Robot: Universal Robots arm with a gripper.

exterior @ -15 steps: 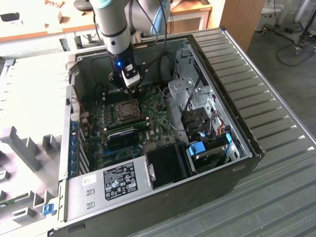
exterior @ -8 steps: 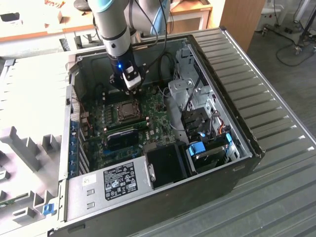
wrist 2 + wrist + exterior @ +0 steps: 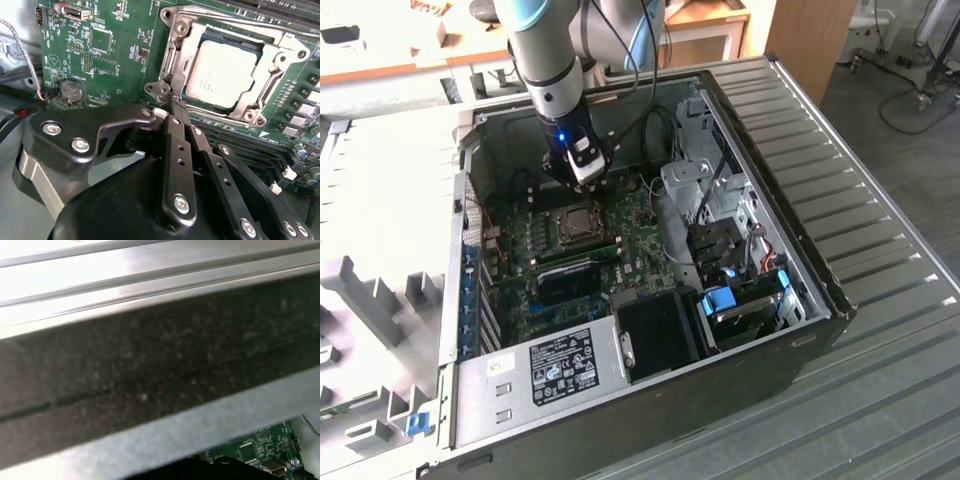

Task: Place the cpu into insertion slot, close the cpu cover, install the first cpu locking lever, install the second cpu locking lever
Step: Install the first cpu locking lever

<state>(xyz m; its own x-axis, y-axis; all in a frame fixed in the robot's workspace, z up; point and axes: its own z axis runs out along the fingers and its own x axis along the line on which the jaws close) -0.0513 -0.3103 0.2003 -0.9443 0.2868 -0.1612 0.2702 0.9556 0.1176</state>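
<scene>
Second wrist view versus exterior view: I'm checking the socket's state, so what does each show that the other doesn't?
The second wrist view alone shows the cpu seated in the insertion slot, the cpu cover closed around it, and the gripper at the cover's corner. The exterior view alone shows the computer case, the power supply and the arm. Both show the socket on the green motherboard.

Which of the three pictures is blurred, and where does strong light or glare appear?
First wrist view: soft and out of focus, the pale metal strip washed out by glare. Second wrist view: sharp, with the silvery-grey square cpu reflecting brightly. Exterior view: the table at the left washed out by strong light, with the inside of the black computer case shadowed.
</scene>
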